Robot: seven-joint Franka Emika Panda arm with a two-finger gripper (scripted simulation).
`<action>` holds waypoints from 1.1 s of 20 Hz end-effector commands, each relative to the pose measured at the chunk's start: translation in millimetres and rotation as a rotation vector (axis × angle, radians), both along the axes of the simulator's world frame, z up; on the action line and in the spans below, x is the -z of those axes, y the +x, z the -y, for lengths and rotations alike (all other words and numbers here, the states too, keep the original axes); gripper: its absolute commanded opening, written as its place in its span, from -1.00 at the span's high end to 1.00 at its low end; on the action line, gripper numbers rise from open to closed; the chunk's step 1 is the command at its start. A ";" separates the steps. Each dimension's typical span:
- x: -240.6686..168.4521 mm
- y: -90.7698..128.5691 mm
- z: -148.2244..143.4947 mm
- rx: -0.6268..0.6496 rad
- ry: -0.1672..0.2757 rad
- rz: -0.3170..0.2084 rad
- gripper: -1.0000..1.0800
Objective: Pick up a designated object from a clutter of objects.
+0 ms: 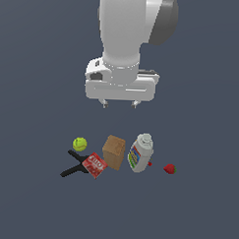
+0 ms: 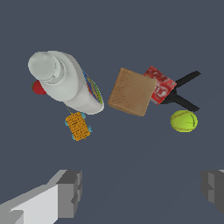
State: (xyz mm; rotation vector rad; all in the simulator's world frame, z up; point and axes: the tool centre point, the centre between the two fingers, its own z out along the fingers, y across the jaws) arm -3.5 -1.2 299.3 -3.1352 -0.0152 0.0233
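We see the gripper (image 1: 120,105) spread, holding nothing, above the clutter; only the wrist view reveals the designated object (image 2: 78,126) beside the white bottle (image 2: 65,82).

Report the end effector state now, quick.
End effector: open, holding nothing, fingers spread wide, hanging above the clutter.

strawberry (image 2: 38,88) half hidden behind bottle (image 2: 65,81)
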 end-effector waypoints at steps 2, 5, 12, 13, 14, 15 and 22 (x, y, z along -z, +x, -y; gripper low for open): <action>0.1 0.0 -0.3 0.000 0.000 0.000 -0.92; 1.4 0.7 -2.9 0.001 0.005 -0.001 -0.92; 1.1 0.8 -8.8 0.013 0.022 -0.003 -0.92; 1.0 0.7 -8.6 0.013 0.022 -0.003 -0.92; 1.4 0.9 -8.7 0.012 0.021 -0.003 -0.92; 2.5 1.3 -9.1 0.010 0.020 -0.003 -0.92; 25.5 10.2 -20.5 -0.035 0.008 -0.002 -0.92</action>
